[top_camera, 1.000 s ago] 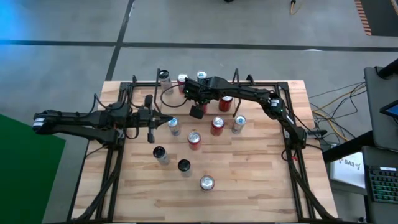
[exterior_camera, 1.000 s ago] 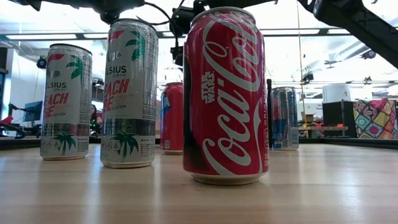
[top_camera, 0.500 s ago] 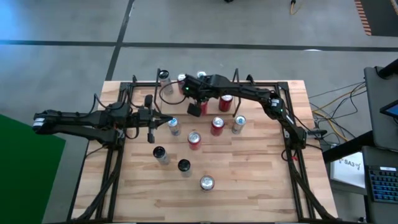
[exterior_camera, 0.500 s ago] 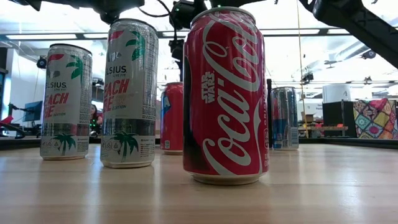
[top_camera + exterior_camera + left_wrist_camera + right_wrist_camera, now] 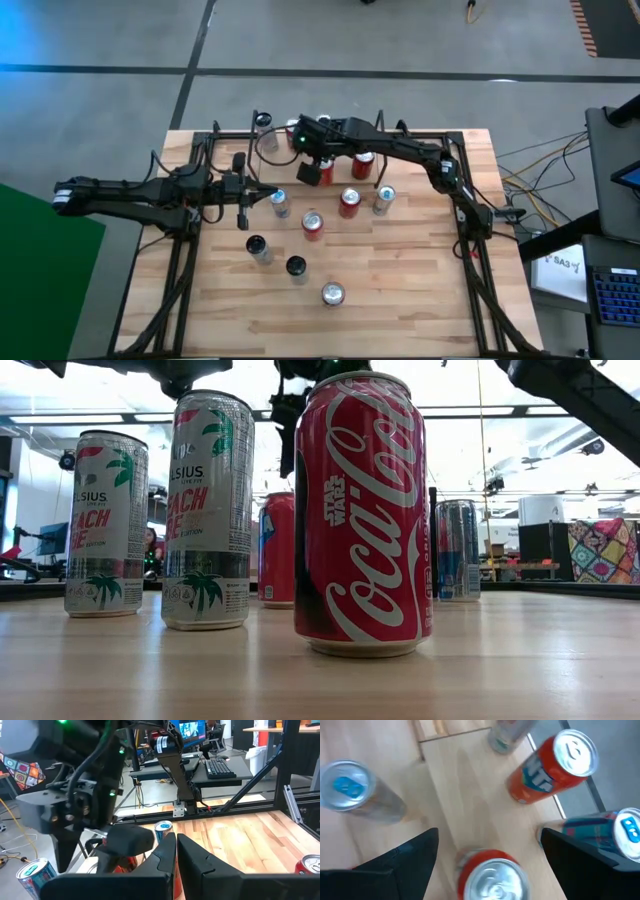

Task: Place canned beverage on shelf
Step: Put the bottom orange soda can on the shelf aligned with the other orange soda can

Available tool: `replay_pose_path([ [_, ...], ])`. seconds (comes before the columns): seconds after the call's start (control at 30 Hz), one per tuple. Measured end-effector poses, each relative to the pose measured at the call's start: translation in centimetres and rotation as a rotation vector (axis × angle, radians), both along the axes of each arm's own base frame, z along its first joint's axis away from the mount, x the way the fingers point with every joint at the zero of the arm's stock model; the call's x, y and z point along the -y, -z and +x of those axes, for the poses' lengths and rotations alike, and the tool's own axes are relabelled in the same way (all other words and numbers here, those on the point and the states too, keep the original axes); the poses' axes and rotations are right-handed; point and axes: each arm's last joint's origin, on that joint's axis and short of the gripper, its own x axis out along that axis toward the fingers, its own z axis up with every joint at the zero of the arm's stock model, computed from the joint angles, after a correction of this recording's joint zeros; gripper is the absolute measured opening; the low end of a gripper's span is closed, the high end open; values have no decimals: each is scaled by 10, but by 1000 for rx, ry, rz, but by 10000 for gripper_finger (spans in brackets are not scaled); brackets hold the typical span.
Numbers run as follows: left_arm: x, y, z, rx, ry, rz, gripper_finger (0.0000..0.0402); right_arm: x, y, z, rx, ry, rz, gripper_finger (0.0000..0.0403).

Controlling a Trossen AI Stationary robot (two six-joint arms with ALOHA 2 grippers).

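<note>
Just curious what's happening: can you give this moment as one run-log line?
right gripper: open, above red can, near shelf | left gripper: shut, waiting at table's left

table [image 5: 400,290]: light wood | floor [image 5: 120,40]: grey | green panel [image 5: 40,290] | keyboard [image 5: 220,767]

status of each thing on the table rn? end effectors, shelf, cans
Left end effector: shut, empty, parked at the table's left side.
Right end effector: open, holding nothing, over the cans by the shelf.
Shelf: along the table's far edge, upright cans on it.
Orange can: upright, free.
Red can: upright between the open fingers, not gripped.
Coca-Cola can: upright, untouched.
Celsius cans: upright, untouched.
</note>
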Motion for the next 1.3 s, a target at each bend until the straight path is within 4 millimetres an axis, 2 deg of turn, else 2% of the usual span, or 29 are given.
replay_pose_path([
  [0.27,0,0,0,4,0,-32,0,-36,-7,5,18,-96,-12,311],
  [0.43,0,0,0,7,0,-54,0,-50,-10,6,18,-136,-20,296],
  [0.9,0,5,0,-1,-4,-113,0,-54,-1,0,-23,-174,-28,288],
  [1.1,0,6,0,-3,-5,-120,0,-56,6,-15,35,-202,-60,288],
  [1.3,0,10,3,-20,-8,-118,0,-59,7,-41,220,-234,-151,279],
])
